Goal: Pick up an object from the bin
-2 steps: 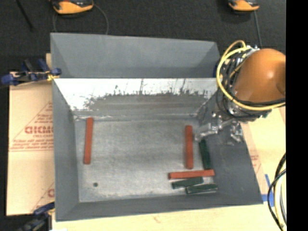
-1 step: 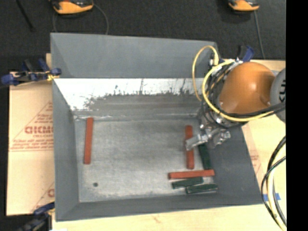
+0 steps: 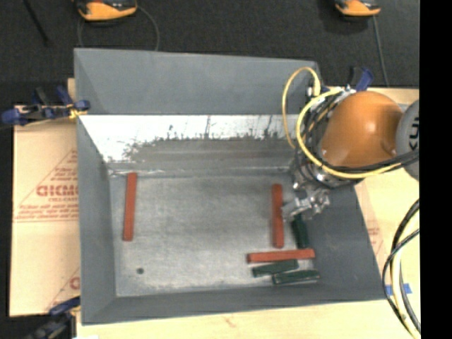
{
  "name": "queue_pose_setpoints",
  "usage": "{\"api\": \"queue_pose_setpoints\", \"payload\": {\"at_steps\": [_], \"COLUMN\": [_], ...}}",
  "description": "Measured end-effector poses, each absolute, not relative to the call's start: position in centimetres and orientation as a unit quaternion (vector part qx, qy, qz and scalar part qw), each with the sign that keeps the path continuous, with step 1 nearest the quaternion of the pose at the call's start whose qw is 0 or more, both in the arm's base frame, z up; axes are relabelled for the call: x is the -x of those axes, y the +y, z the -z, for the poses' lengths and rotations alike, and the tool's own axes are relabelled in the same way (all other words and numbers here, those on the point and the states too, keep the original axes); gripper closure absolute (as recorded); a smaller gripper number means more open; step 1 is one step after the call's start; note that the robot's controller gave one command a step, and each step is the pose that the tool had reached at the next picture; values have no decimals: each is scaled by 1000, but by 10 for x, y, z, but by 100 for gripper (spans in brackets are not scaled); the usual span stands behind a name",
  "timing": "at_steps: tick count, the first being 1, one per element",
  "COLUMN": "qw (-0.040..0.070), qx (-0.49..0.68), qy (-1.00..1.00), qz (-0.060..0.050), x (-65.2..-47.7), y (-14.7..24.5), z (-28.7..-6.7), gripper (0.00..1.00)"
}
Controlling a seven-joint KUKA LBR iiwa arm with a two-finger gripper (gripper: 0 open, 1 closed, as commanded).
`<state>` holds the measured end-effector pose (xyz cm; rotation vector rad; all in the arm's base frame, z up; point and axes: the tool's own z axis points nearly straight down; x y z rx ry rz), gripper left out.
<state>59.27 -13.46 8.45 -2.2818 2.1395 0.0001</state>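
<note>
Little here can be read for certain. The cardboard sheet point(image 3: 41, 189) lying left of the bin point(image 3: 212, 83) carries red print: one line of bold block capitals at mid-height, which seem to stand reversed or upside down and cannot be made out letter by letter. Under it runs a finer line of small red type, too small to tell. Slanted red lines frame this print like the sides of a diamond. On the grey arm link point(image 3: 411, 127), just beside the orange cover point(image 3: 357, 129), dark strokes that look like part of large lettering show; which letters they are cannot be told.
</note>
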Motion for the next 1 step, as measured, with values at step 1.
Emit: {"api": "queue_pose_setpoints", "payload": {"at_steps": [1], "qw": [3], "qx": [711], "qy": [703], "qz": [4], "x": [-595], "y": [-144], "z": [-213], "gripper": [100]}}
